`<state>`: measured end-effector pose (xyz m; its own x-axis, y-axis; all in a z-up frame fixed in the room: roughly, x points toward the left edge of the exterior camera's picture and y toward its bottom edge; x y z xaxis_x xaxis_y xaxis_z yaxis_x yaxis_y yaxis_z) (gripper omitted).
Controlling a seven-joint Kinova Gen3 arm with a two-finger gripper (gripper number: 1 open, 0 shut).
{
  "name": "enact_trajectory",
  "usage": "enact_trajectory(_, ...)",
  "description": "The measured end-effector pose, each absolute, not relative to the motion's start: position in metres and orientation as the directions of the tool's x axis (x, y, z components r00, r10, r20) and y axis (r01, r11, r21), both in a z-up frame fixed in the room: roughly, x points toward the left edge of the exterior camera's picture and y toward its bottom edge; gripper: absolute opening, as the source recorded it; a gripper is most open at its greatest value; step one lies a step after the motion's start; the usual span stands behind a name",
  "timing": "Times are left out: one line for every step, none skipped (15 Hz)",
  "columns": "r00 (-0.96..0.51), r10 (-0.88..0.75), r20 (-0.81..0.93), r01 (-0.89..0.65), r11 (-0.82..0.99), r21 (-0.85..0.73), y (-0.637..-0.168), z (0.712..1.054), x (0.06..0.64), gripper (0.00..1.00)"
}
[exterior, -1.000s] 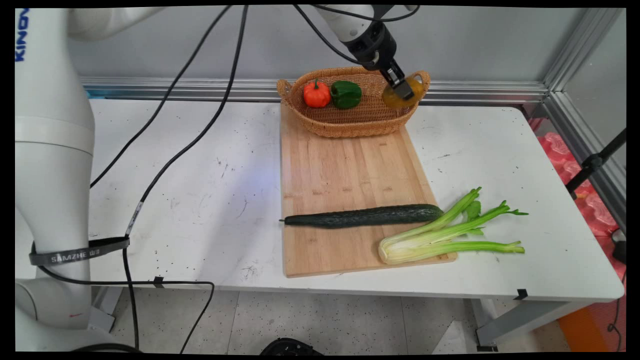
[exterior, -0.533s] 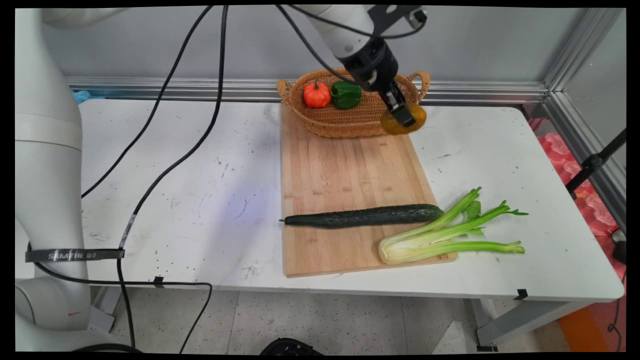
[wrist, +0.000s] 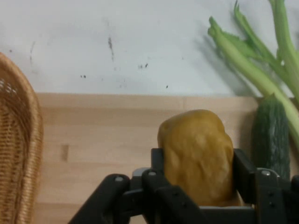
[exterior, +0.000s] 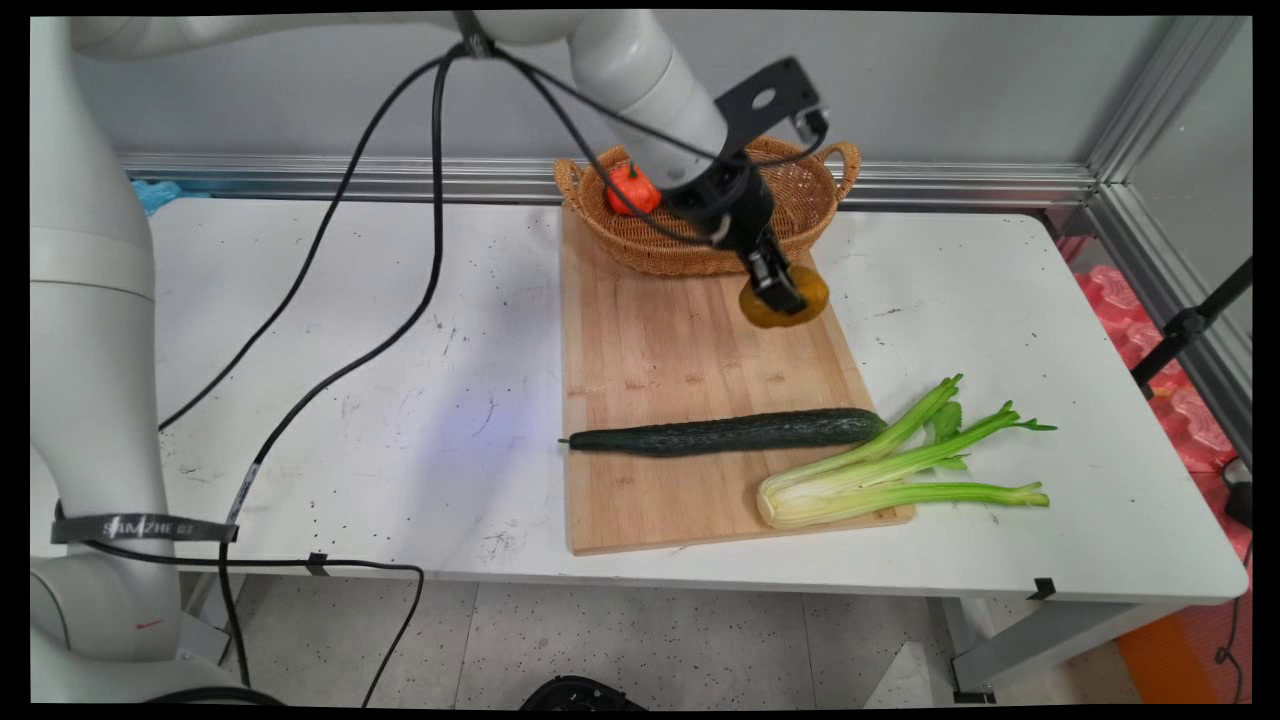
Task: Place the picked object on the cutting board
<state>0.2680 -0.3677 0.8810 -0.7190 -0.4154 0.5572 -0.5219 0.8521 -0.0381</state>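
The pincer (exterior: 776, 290) is closed tight on a yellow lumpy vegetable (wrist: 196, 144), with one finger on each side. It hangs just above the wooden board (exterior: 680, 340). The basket (exterior: 800, 200) sits close behind it. The cucumber (exterior: 730, 432) and celery (exterior: 880, 470) lie farther off.

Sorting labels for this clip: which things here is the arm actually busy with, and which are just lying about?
In hand:
- gripper, shut on the yellow pepper
- cutting board, beneath it

Lying about:
- cucumber
- celery
- basket holding the orange pepper
- table
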Motion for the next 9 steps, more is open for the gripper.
enact_trajectory(-0.723,-0.414,0.554,-0.52,0.853,-0.041,-0.366,0.874,0.269,0.0)
enact_trajectory(-0.726,-0.411,0.551,-0.518,0.854,-0.045,-0.366,0.865,0.27,0.0)
enact_trajectory(-0.727,-0.409,0.551,-0.518,0.854,-0.048,-0.366,0.858,0.27,0.0)
enact_trajectory(-0.729,-0.407,0.551,-0.517,0.855,-0.052,-0.366,0.851,0.27,0.0)
enact_trajectory(-0.729,-0.405,0.552,-0.517,0.854,-0.055,-0.367,0.844,0.27,0.0)
enact_trajectory(-0.728,-0.403,0.554,-0.517,0.854,-0.057,-0.368,0.838,0.27,0.0)
enact_trajectory(-0.727,-0.402,0.556,-0.517,0.854,-0.06,-0.37,0.832,0.269,0.0)
enact_trajectory(-0.727,-0.4,0.558,-0.517,0.854,-0.062,-0.371,0.828,0.268,0.0)
enact_trajectory(-0.726,-0.398,0.561,-0.516,0.854,-0.063,-0.372,0.823,0.267,0.0)
